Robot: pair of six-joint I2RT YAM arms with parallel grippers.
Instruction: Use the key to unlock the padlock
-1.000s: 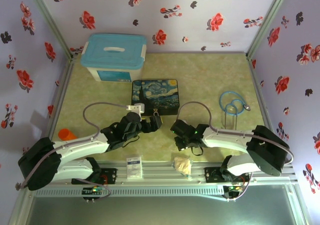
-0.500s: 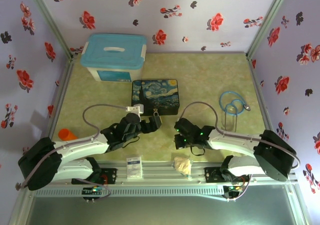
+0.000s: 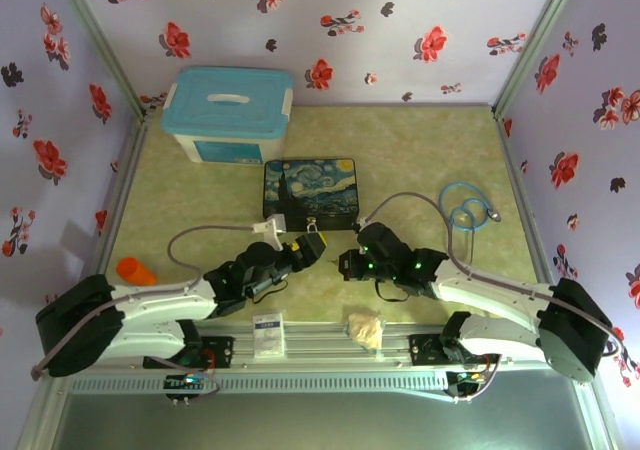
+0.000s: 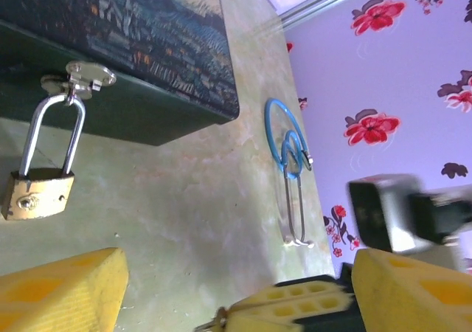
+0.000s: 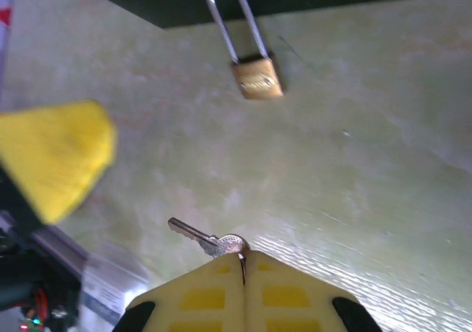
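L pincer [image 3: 309, 246] and R pincer [image 3: 344, 265] sit mid-worktop [image 3: 420, 150], tips near each other, just in front of the starry box [image 3: 311, 190] (padlock hanging from its front, by the L tip). Teal-lidded bin [image 3: 230, 110] behind the box; blue stethoscope [image 3: 466, 208] to the R; orange obj. [image 3: 131, 268] far L; beige wad [image 3: 364, 328] at front rail.

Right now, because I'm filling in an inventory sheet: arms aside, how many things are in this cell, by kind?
Containers: 2 (blue-lidded bin, starry-night box)
Lock parts: 2 (padlock, key)
Stethoscope: 1
Orange item: 1
Paper wad: 1
White card: 1
Total: 8
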